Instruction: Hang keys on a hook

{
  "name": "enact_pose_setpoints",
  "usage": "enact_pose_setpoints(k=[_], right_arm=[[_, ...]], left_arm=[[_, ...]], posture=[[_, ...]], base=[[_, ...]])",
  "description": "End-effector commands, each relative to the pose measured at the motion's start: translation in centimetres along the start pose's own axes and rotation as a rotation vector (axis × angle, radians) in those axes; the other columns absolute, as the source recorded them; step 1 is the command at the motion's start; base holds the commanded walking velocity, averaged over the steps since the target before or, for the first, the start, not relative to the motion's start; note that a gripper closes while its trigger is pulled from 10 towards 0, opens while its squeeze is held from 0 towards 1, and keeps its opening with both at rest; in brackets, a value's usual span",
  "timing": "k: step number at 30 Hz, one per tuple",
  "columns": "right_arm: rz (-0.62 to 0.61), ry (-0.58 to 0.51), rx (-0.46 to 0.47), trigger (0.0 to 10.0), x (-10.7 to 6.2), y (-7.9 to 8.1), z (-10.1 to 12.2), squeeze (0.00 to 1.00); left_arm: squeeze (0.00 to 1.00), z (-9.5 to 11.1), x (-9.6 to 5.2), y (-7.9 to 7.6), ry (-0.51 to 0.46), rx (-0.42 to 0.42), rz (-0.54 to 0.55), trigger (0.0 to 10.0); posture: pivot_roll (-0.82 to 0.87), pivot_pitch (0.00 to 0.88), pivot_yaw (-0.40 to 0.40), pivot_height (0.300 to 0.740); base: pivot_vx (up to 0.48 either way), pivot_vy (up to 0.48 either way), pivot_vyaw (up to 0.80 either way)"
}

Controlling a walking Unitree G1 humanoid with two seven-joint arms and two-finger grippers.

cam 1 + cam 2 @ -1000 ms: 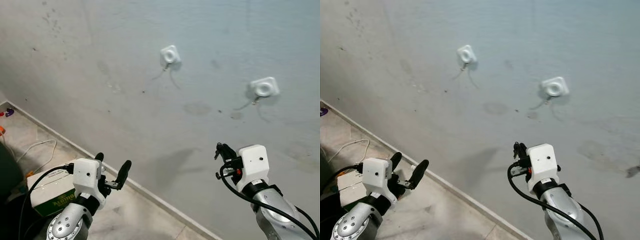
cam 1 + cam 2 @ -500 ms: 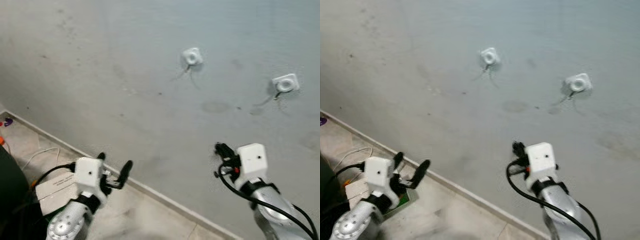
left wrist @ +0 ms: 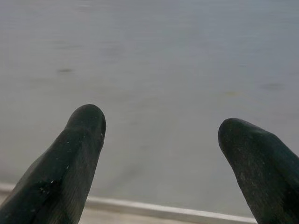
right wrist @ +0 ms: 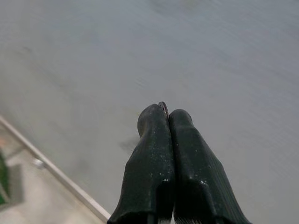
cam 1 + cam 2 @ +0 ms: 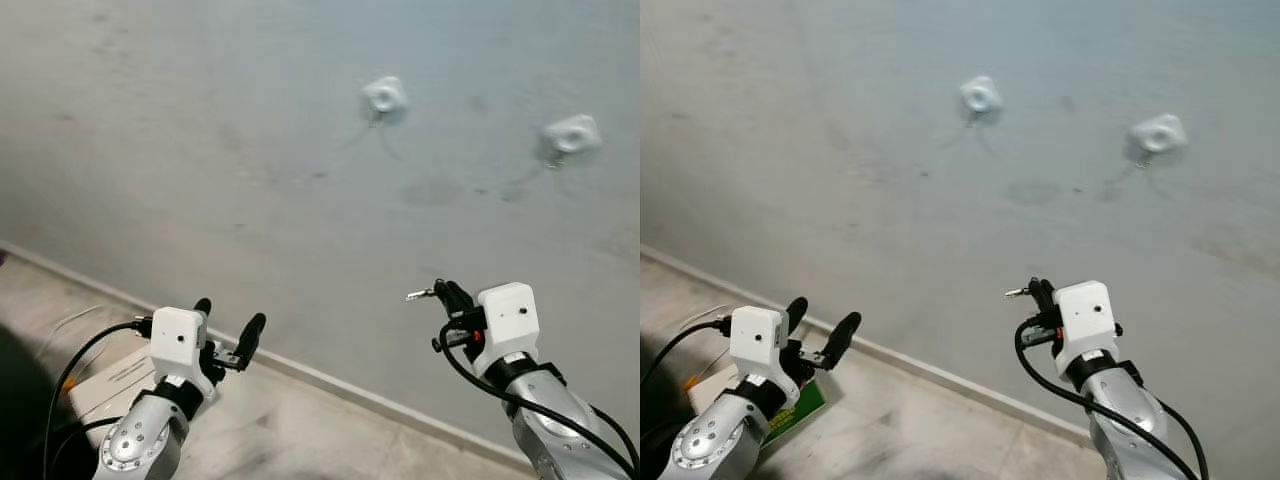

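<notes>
Two white hooks are fixed high on the grey wall, one point(image 5: 384, 96) left of the other point(image 5: 571, 133). My right gripper point(image 5: 443, 292) is raised before the wall, well below the right hook, shut on the keys. A thin metal key tip point(image 5: 419, 294) pokes out to the left of its fingers. In the right wrist view the pressed fingertips point(image 4: 159, 116) show a sliver of metal point(image 4: 162, 105) between them. My left gripper point(image 5: 229, 314) is held low near the baseboard, open and empty, its fingers point(image 3: 84, 126) wide apart.
A pale baseboard point(image 5: 330, 380) runs along the foot of the wall above a tiled floor point(image 5: 300, 440). A green and white box point(image 5: 790, 412) and a white cable point(image 5: 75, 365) lie on the floor beside my left arm.
The camera has shifted and the picture is a little blurred, so the hooks sit elsewhere in view. A metal key tip now pokes out of the right gripper.
</notes>
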State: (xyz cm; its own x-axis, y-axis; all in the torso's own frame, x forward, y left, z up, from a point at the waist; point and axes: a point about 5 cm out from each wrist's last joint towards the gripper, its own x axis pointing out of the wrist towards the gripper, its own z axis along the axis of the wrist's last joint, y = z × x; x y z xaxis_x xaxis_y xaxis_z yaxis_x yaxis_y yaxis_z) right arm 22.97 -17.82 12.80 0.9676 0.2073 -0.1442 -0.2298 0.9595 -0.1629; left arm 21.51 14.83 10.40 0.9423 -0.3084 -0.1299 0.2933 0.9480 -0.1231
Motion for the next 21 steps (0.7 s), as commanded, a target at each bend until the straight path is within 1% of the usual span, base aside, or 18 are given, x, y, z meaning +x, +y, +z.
enact_pose_setpoints(k=[1,12,21], right_arm=[[0.000,-0.013,0.003,10.0,0.01,0.01,0.39,0.00],[0.012,-0.008,0.004,10.0,-0.05,0.25,0.26,0.00],[0.013,-0.007,0.005,10.0,-0.02,0.21,0.26,0.00]], left_arm=[[0.00,-0.11,-0.13,0.22,0.013,-0.001,0.008,10.0],[0.00,-0.11,0.06,0.08,0.015,-0.005,0.002,10.0],[0.00,-0.10,0.14,0.06,0.015,-0.004,0.005,10.0]], posture=[[-0.07,0.069,0.016,0.740],[-0.06,0.067,0.014,0.740],[-0.06,0.067,0.014,0.740]], base=[[0.000,0.000,-0.59],[0.000,0.000,0.00],[0.000,-0.261,0.00]])
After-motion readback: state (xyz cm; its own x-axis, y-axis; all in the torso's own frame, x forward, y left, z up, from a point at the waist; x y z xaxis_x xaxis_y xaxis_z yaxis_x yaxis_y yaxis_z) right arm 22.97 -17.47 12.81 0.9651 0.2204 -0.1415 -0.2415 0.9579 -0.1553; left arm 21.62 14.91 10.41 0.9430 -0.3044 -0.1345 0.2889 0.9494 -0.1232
